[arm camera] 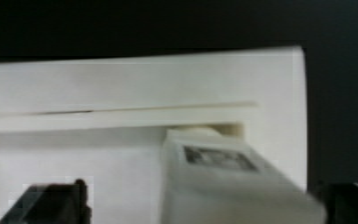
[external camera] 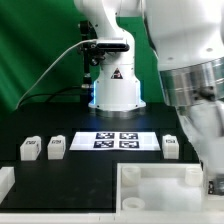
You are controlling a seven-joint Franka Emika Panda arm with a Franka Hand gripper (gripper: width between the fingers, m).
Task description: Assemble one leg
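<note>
White leg (arm camera: 220, 170) between end effector (arm camera: 211, 205) fingers

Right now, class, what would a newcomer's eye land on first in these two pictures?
First the big white arm filling the exterior view's right. Then the marker board mid-table, with small white legs in a row beside it. In the wrist view, a tagged leg stands between the claw fingers against the white tray-like piece.
</note>
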